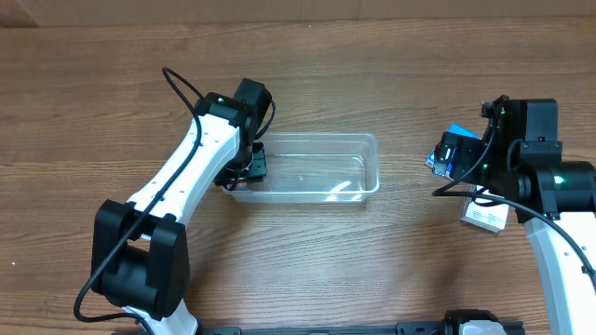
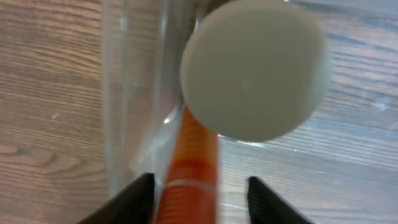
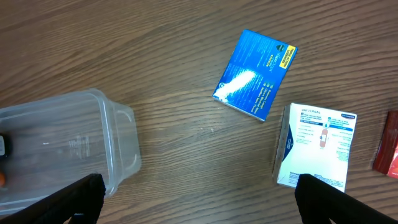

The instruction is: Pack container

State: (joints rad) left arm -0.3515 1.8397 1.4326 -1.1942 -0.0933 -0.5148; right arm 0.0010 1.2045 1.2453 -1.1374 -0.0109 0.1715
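The container (image 1: 321,167), a clear shallow tub, sits at the table's middle; its right end also shows in the right wrist view (image 3: 74,143). My left gripper (image 1: 250,169) reaches down into its left end. In the left wrist view the jaws (image 2: 202,202) are open around an orange bottle (image 2: 189,158) with a white cap (image 2: 255,68). The bottle rests against the left finger, with a gap to the right finger. The tub's wall (image 2: 124,93) runs just left of the bottle. My right gripper (image 1: 452,154) is wide open and empty (image 3: 202,199) over bare table, right of the tub.
A blue box (image 3: 255,74) lies right of the tub and also shows in the overhead view (image 1: 459,133). A white box (image 3: 317,146) lies nearer the front (image 1: 484,217). A red packet (image 3: 388,146) shows at the right edge. The table is brown wood.
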